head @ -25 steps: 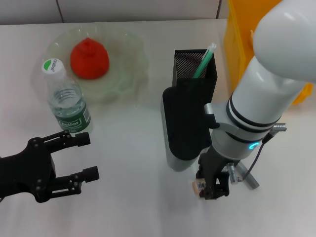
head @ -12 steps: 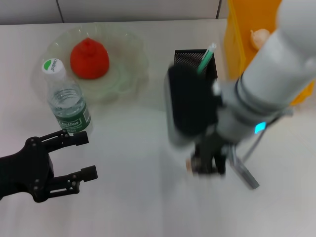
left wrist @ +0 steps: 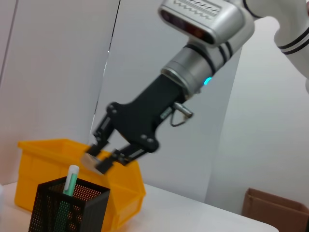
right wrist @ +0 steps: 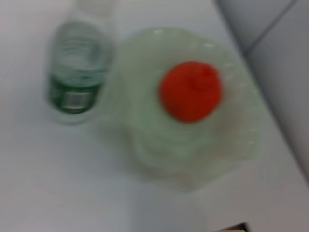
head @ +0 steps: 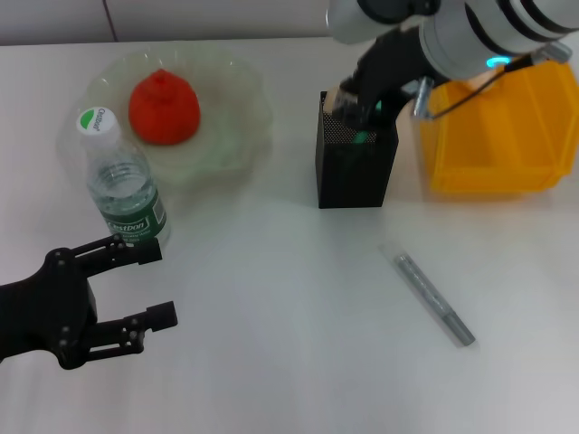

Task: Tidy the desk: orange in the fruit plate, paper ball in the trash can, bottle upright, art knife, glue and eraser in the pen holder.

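Upper left: orange point(head: 164, 107) sits in fruit plate point(head: 242, 136), bottle point(head: 123, 181) upright beside it. Right tool point(head: 348, 101) pinches the eraser point(left wrist: 94, 161) just above pen holder point(head: 355, 163); drop pending. Art knife point(head: 434, 298) lies on tabletop point(head: 271, 316), lower right. Left tool point(head: 149, 285) idle, jaws apart, empty.

**Colours on the white tabletop**

A red-orange orange point(head: 164, 107) lies in a translucent pale-green fruit plate point(head: 237, 136). The clear bottle point(head: 122, 181) has a dark green label and white-and-green cap. The pen holder point(head: 355, 163) is black mesh, the trash can point(head: 493, 136) bright yellow, both hands black.
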Controlling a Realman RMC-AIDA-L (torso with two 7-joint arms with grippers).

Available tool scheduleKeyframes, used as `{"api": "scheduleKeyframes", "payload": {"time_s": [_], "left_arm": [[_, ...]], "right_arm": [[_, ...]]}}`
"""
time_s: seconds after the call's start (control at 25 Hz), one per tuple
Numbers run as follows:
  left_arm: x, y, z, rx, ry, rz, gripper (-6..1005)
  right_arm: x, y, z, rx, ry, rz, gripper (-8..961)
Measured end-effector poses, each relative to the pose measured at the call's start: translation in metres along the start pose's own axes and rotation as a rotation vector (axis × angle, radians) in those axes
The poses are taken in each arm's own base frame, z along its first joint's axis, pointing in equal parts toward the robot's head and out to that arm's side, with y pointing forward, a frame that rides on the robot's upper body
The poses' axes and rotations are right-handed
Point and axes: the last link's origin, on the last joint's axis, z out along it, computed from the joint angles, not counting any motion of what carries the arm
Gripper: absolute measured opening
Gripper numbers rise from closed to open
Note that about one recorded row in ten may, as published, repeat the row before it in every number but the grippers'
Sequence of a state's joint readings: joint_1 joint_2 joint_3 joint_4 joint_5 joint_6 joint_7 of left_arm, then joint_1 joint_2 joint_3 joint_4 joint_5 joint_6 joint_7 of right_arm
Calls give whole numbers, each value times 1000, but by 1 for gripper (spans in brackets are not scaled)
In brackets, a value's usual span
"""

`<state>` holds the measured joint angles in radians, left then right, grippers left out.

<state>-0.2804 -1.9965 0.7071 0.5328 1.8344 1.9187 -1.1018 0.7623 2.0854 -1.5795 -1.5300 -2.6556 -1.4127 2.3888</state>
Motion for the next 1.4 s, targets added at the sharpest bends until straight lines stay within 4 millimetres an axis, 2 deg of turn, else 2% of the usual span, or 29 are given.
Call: {"api": "scheduleKeyframes", "payload": {"time_s": [0.2, 0.4, 0.72, 0.88, 0.96, 1.04, 1.08, 1.12, 1.24, 1.28, 1.4], "left_arm": [[0, -1, -5, 23, 6, 6, 801], [2, -2, -7, 27, 6, 9, 801], [4, -4, -7, 26, 0, 22, 801], [6, -5, -8, 28, -1, 24, 801], [6, -6, -9, 30, -4, 22, 801], [7, -6, -11, 34, -8, 22, 801], [7, -6, -11, 34, -8, 22, 801], [7, -6, -11, 34, -8, 22, 801], [9, -8, -11, 35, -5, 27, 801], [10, -9, -10, 33, -5, 30, 801], [12, -11, -7, 24, -8, 39, 801]], "right_arm": [[8, -7, 11, 28, 41, -1, 287], [9, -5, 11, 20, 53, -6, 305], [13, 4, -6, -27, 84, 40, 319], [31, 19, -22, -121, 210, 192, 322], [35, 21, -22, -132, 226, 219, 327], [55, 30, -15, -167, 283, 343, 332], [55, 30, -15, -167, 283, 343, 334], [66, 33, -8, -179, 298, 414, 337], [71, 34, -3, -188, 303, 449, 344], [80, 38, 8, -218, 299, 495, 346], [87, 41, 17, -238, 290, 510, 354]]}}
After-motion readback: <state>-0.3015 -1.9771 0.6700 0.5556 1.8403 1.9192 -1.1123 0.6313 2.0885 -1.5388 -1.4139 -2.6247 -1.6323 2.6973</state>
